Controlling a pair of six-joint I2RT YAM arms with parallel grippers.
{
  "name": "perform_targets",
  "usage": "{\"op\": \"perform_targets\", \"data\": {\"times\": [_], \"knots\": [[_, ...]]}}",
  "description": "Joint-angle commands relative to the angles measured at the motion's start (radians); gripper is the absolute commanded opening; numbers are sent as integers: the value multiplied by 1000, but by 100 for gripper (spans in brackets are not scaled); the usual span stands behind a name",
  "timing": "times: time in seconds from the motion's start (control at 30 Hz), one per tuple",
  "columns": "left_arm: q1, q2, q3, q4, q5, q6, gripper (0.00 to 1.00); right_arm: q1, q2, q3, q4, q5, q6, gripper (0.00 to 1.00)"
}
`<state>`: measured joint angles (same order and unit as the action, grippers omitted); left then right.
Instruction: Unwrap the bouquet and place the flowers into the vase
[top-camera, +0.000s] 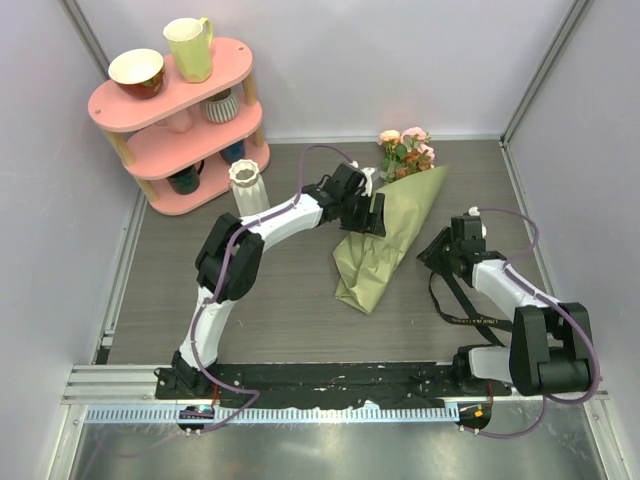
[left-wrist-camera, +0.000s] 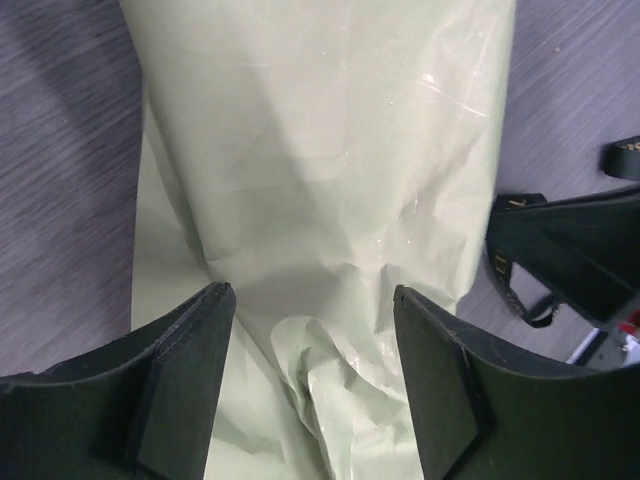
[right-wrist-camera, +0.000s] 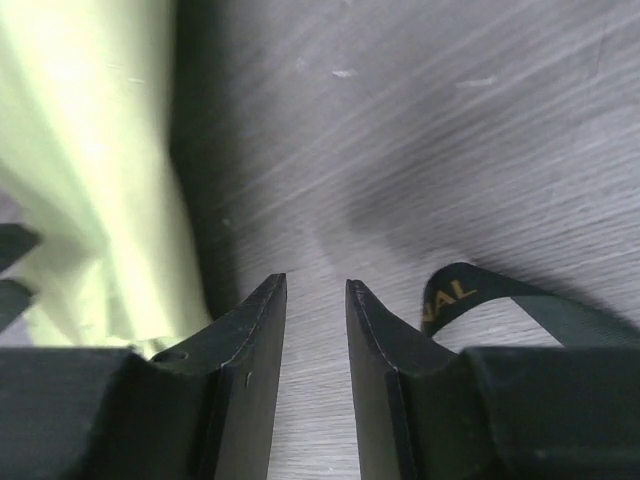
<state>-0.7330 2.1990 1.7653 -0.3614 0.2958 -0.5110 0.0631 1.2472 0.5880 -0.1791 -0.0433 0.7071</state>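
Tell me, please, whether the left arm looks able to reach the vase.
Probably yes: the left gripper hovers over the bouquet, jaws open, and the vase stands beside that arm with nothing between.

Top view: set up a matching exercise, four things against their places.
Things:
1. vase
2. mug
3. ribbon
4. bouquet

Places:
A. lying mid-table
B. on the rack's top shelf
C. loose, right of the bouquet
D. standing beside the rack

Pairs: 1-D, 2-B, 3-C, 4-A
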Motion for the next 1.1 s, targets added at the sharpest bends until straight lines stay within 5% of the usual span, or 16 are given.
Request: {"op": "perform_targets", "data": {"times": [0.0,0.13,0.43,0.7,0.87,1.07], "knots": [[1,-160,8,-10,49,14,71,-49,78,-22,20,-107,-12,34],[0,-278,-53,1,63,14,76,-138,77,-30,-61,-63,15,24],[1,-495,-256,61,48,-18,80,-333,-80,1,-544,342,167,15],[1,-602,-463,79,17,-32,84,-609,-160,45,-634,433,202,12],[0,-740,-624,148,20,-61,83,-605,-198,142,-611,416,53,16],[-2,-831,-750,321,137,-110,95,-355,-429,263,-548,372,-23,32]]}}
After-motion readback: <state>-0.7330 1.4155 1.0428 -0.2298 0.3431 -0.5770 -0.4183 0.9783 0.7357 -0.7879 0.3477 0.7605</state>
